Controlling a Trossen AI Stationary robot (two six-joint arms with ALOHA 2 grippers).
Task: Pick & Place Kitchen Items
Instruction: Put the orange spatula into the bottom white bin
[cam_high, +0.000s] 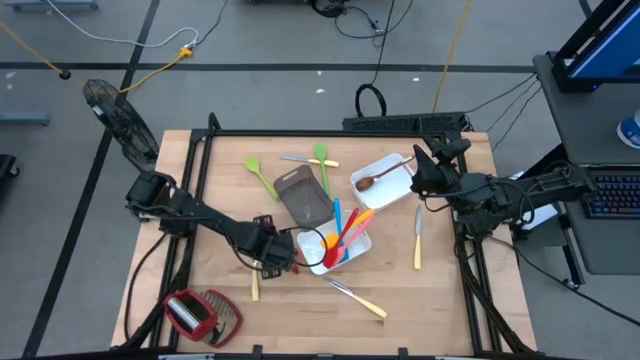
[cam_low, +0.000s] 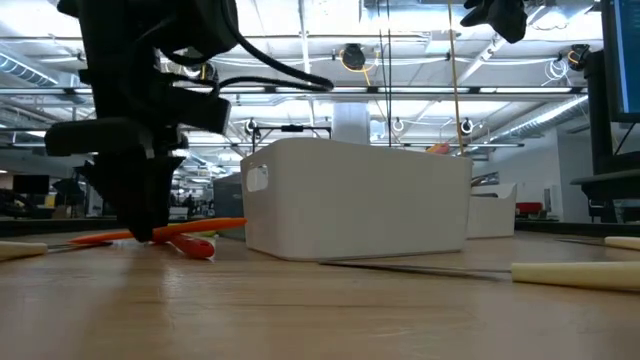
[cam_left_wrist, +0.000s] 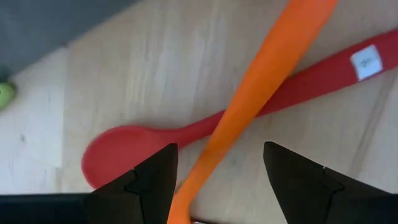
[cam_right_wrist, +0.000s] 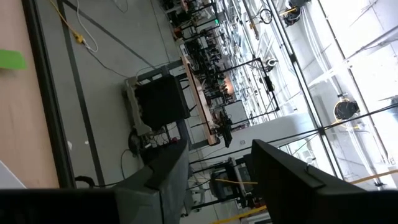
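Note:
My left gripper (cam_high: 278, 258) points down at the table just left of a white tray (cam_high: 362, 246) that holds several coloured utensils. It is open. In the left wrist view its fingers (cam_left_wrist: 155, 180) stand on either side of an orange utensil's handle (cam_left_wrist: 267, 68), which crosses over a red spoon (cam_left_wrist: 124, 149) lying on the wood. In the low view the orange handle (cam_low: 205, 227) runs about level from the tray's (cam_low: 350, 200) side, and the red spoon (cam_low: 196, 246) lies under it. My right gripper (cam_high: 418, 166) hangs high at the right, pointing level, open and empty (cam_right_wrist: 217, 180).
A second white tray (cam_high: 392, 168) holds a brown wooden spoon (cam_high: 378, 178). A grey-brown tray (cam_high: 303, 194) lies behind the first. Green utensils (cam_high: 262, 175) and pale-handled cutlery (cam_high: 418, 236) lie about the table. A red-and-wire tool (cam_high: 203, 314) sits at the near left.

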